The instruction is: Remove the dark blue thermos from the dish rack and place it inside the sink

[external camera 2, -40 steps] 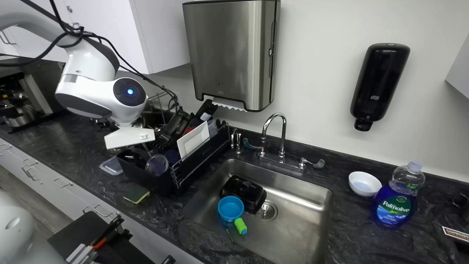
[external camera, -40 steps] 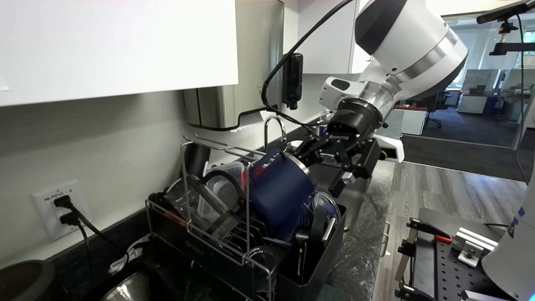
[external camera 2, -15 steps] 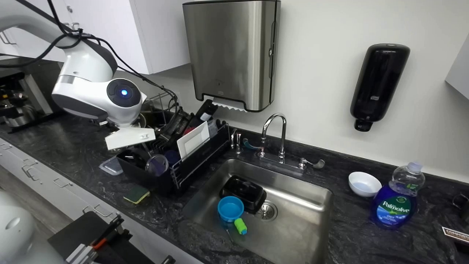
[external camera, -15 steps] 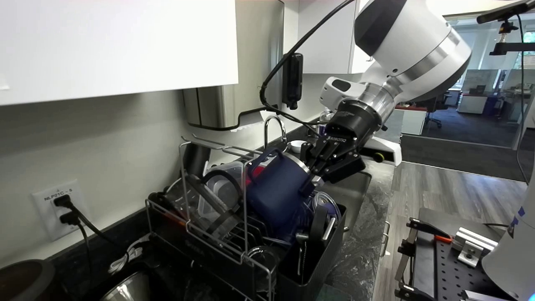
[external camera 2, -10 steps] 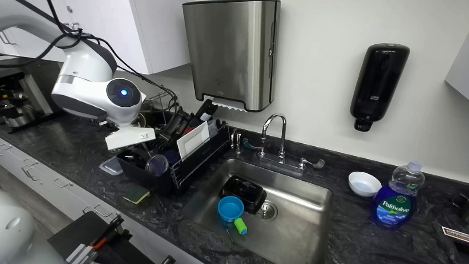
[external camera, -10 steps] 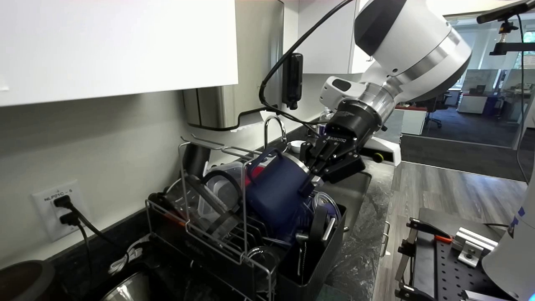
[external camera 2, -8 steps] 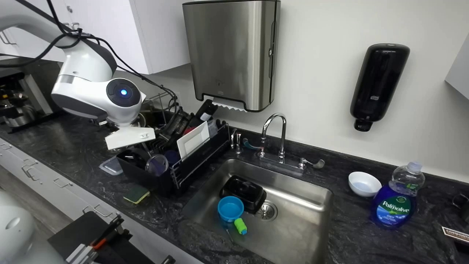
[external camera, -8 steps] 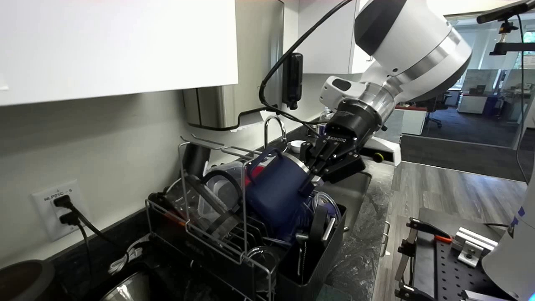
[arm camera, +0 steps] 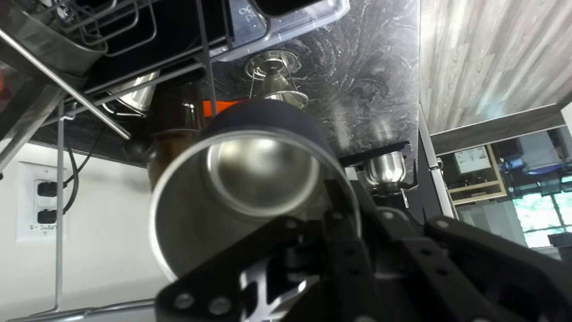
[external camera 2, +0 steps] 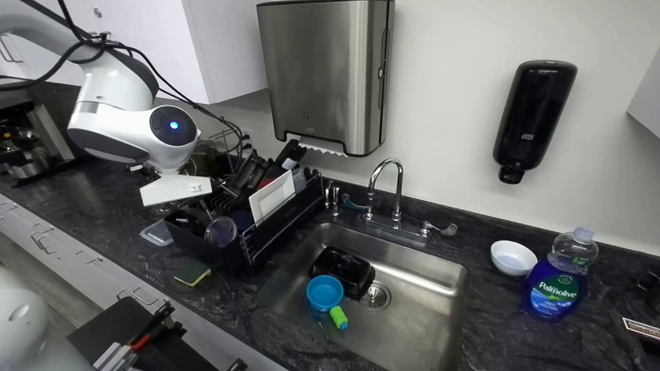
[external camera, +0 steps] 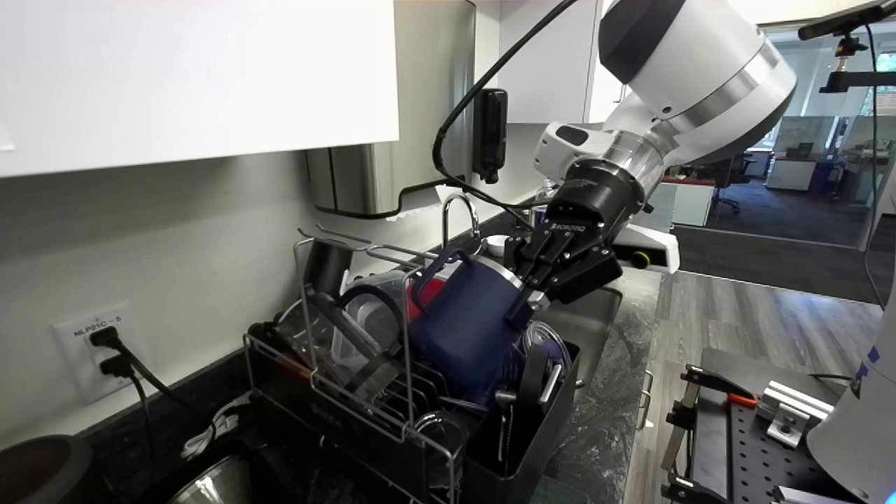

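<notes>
The dark blue thermos, a wide mug with a handle and steel rim, leans tilted in the dish rack in an exterior view. Its open mouth points up toward my gripper. The wrist view looks into the steel inside of the thermos. There my gripper is shut on the rim wall, one finger inside the mouth and the other outside. Whether the thermos base is off the rack cannot be told. The steel sink lies beside the rack; in that view the arm hides the gripper.
Inside the sink are a black container, a blue cup and a green item. A white plate stands in the rack on the sink side. The faucet rises behind the sink. Cabinets hang above.
Earlier, my jaws stood open at the thermos rim; they then shut on it. In the last half second the arm has shifted slightly, and the thermos has moved a little with it.
</notes>
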Robot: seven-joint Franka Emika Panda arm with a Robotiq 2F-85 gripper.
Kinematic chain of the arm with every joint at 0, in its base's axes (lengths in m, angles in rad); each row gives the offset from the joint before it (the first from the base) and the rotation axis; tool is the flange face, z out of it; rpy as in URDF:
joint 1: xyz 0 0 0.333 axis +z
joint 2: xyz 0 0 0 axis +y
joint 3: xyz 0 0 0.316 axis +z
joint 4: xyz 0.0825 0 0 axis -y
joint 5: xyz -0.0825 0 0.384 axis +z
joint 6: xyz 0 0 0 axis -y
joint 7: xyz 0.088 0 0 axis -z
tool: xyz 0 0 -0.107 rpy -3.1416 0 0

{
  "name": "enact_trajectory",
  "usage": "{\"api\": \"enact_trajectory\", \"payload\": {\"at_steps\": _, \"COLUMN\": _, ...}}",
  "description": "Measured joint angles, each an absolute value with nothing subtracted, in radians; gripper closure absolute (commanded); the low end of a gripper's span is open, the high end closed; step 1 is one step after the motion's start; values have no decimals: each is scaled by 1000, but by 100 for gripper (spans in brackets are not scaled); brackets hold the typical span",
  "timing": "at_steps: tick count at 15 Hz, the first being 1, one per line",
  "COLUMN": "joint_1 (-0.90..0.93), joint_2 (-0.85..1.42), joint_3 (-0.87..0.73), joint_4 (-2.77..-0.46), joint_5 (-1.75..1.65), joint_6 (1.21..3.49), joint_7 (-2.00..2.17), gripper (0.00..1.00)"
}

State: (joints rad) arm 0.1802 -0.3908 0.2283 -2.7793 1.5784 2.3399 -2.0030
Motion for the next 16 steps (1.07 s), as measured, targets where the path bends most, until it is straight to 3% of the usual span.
{"api": "enact_trajectory", "payload": {"at_steps": 8, "joint_1": 176, "joint_2": -498, "joint_3": 209, "joint_4": -2775, "joint_5": 1453, "joint_6": 2238, "joint_7": -1845, "gripper": 98}}
{"api": "enact_trajectory", "payload": {"at_steps": 16, "joint_1": 92, "joint_2": -605, "joint_3": 77, "joint_4": -2775, "joint_5": 1163, "joint_6": 2110, "joint_7": -1642, "gripper": 98}}
